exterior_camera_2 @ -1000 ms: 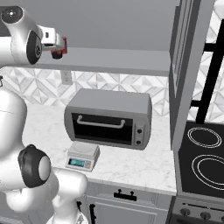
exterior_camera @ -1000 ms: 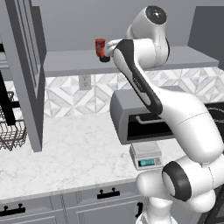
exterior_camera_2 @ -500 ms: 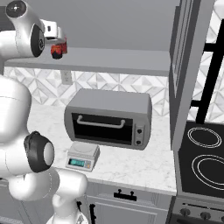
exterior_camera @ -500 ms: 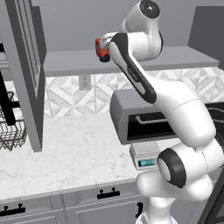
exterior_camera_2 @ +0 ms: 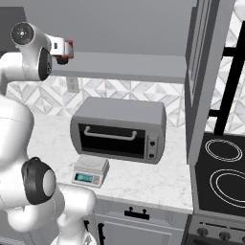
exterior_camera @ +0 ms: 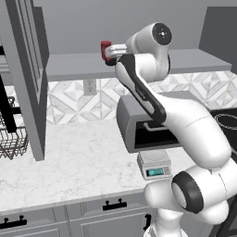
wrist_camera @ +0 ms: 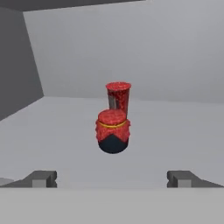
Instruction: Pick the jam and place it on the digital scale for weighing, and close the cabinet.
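Red and squat, the jam (wrist_camera: 113, 131) is seen on the cabinet (wrist_camera: 57, 131) shelf, just before a taller can (wrist_camera: 118, 98). The gripper (wrist_camera: 112, 178) (spread wide, empty) should be advanced centred, the can left untouched.

You cannot read these items:

- Tall red can (wrist_camera: 118, 97): lower part hidden behind the jam (wrist_camera: 113, 131) in the hand view.
- Jam, base views: partly covered by the arm's wrist; the red patch (exterior_camera: 106, 49) at the shelf edge is too small to sort jar from can.
- Digital scale (exterior_camera: 154, 164): its teal display is too small to read.
- Cabinet door (exterior_camera: 25, 78): cut off by the top edge.
- Dish rack (exterior_camera: 11, 141): cut off by the left edge.
- Stove burners (exterior_camera_2: 225, 167): cut off by the right edge.
- Toaster oven (exterior_camera: 143, 125): partly hidden behind the arm.
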